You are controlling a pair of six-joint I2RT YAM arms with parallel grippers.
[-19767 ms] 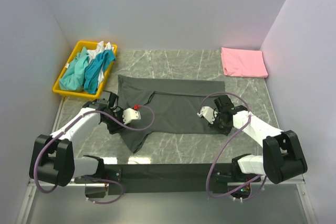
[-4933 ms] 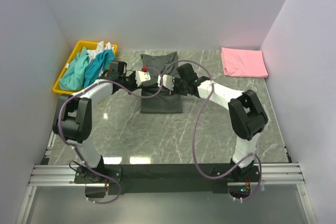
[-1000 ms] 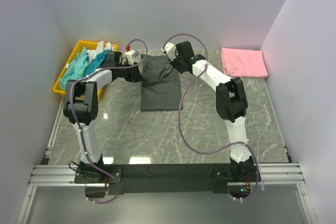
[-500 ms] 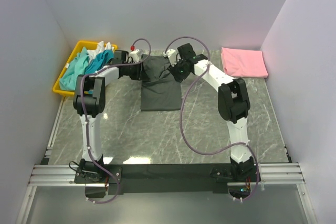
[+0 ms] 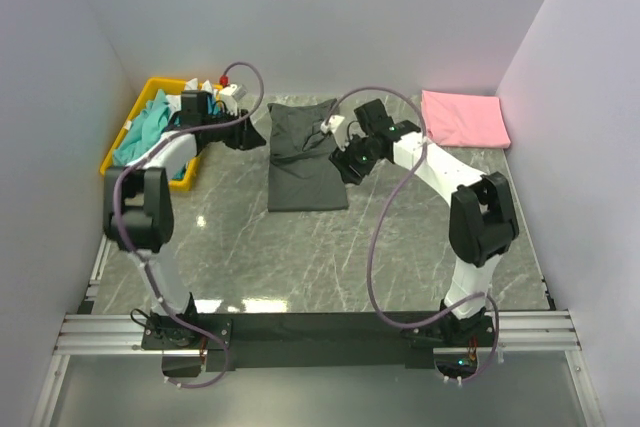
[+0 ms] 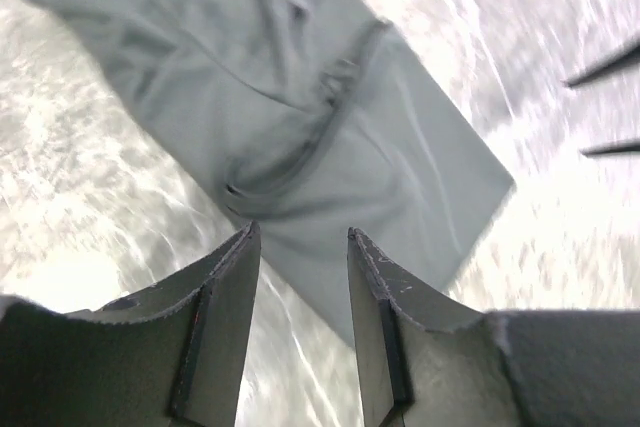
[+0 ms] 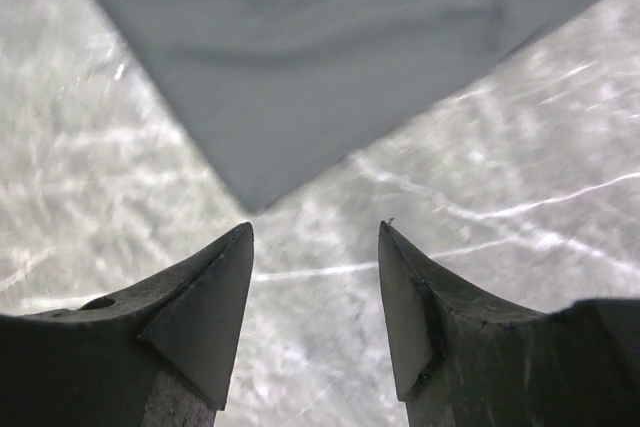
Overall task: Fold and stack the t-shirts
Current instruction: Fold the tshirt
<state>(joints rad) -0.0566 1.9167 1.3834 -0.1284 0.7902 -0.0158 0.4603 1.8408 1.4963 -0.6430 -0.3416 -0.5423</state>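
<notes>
Charcoal t-shirt (image 5: 305,159) lies folded into a narrow rectangle toward 12 o'clock on the tabletop (image 5: 300,257), rumpled around the collar at its far end. My left hand (image 6: 302,235) hovers by its 9 o'clock edge, fingers parted and empty. My right hand (image 7: 315,229) hovers just off its 4 o'clock corner, also parted and empty.

The risk, as I judge it, is that pinching only the top layer would let the fold fall open on the way to the pink t-shirt (image 5: 463,118) at 2 o'clock. A low sweep could also scuff it.

Walls crowd 12 o'clock. The yellow tray (image 5: 125,175) of teal and white t-shirts (image 5: 150,132) sits at 10 o'clock. Bare tabletop opens toward 6 o'clock.
</notes>
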